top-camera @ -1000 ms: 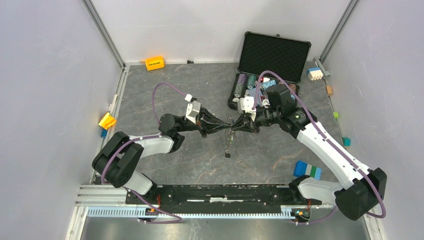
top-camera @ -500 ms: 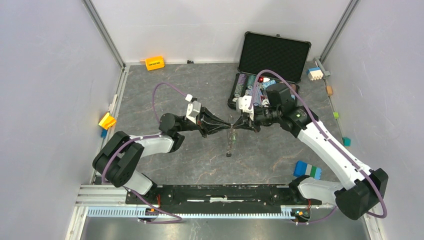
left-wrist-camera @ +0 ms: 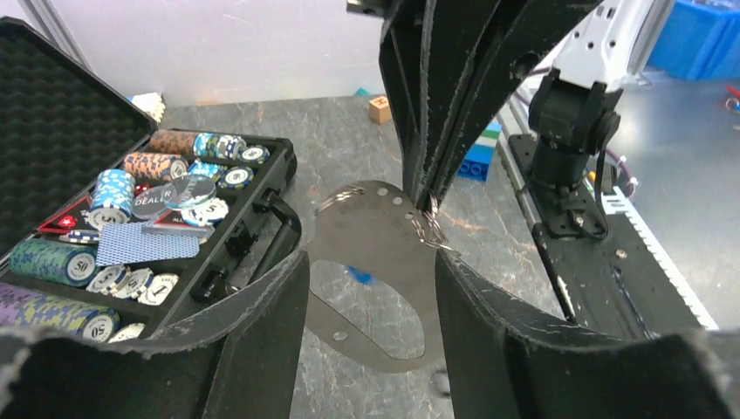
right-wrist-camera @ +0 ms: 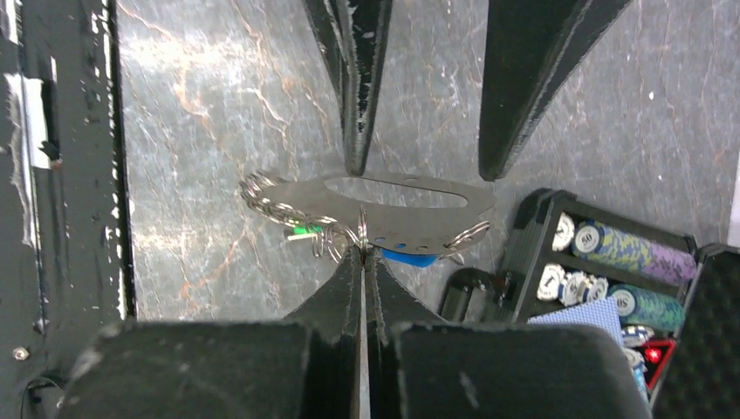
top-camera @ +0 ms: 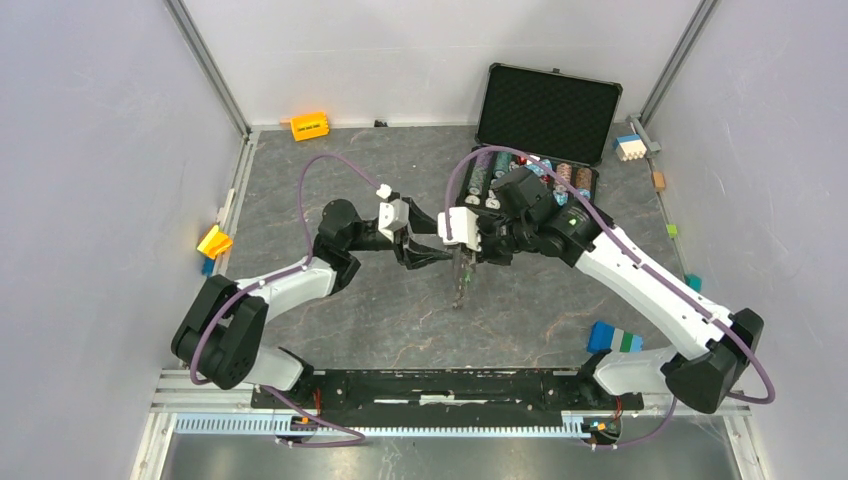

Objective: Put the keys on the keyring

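Above the middle of the table (top-camera: 400, 320), the keyring (right-wrist-camera: 410, 216) hangs pinched at its edge between the right fingers (right-wrist-camera: 340, 288), pressed together. The left fingers (left-wrist-camera: 262, 305) have just spread and let go, so the handover looks done. A green and a blue key head can be made out.
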Controlling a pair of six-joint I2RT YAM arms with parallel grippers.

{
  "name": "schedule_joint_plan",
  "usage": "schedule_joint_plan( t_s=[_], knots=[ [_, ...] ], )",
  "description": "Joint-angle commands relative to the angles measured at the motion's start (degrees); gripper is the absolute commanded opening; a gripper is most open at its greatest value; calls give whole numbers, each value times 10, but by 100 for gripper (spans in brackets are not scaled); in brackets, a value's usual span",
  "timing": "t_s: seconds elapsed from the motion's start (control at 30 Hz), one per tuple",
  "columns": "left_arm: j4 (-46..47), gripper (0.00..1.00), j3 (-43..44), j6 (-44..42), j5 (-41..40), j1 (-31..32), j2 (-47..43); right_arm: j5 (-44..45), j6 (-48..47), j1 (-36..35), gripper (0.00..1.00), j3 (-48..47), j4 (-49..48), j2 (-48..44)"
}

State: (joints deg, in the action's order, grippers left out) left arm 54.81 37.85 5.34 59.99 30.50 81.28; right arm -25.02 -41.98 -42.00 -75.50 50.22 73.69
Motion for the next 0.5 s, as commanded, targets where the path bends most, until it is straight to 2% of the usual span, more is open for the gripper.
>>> schedule_joint_plan(
  t_s=[0.0,0.17,0.3,0.47],
  knots=[
    [-51,62,7,-103,26,-2,-15,91,-13,-27,0,-58,31,17],
    [-45,62,4,-116,36,-3,-9,161,-29,-62,0,-93,72,50],
    [-5,61,-1,-92,37,-2,0,186,-35,-78,0,-95,81,61],
    [23,54,-1,-76,39,6,15,212,-31,-91,0,-114,100,84]
  ],
)
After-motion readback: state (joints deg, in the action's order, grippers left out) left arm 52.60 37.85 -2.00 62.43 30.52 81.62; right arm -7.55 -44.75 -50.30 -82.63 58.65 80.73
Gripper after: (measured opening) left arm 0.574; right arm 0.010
